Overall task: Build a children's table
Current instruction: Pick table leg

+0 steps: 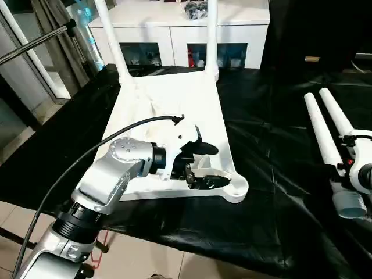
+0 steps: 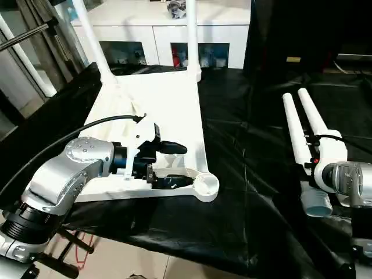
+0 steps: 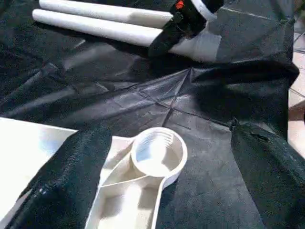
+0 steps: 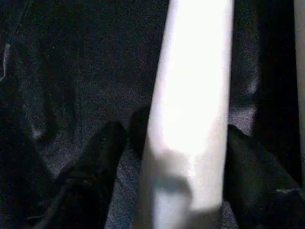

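The white tabletop (image 1: 174,99) lies underside up on the black cloth. Two white legs (image 1: 113,40) (image 1: 212,35) stand upright in its far corner sockets. My left gripper (image 1: 218,167) is open over the near right part of the tabletop. Its black fingers (image 3: 71,176) spread wide on either side of the empty near right corner socket (image 3: 157,152). Two loose legs (image 1: 322,133) lie side by side on the cloth at the right. My right gripper (image 2: 318,152) is open at their near ends, and its fingers (image 4: 95,171) straddle one leg (image 4: 190,95).
A white cabinet (image 1: 186,29) with glass doors stands behind the table. A metal frame (image 1: 35,43) rises at the far left. Wrinkled black cloth (image 1: 273,174) covers the stretch between tabletop and loose legs. The table's front edge lies close to my arms, with tiled floor below it.
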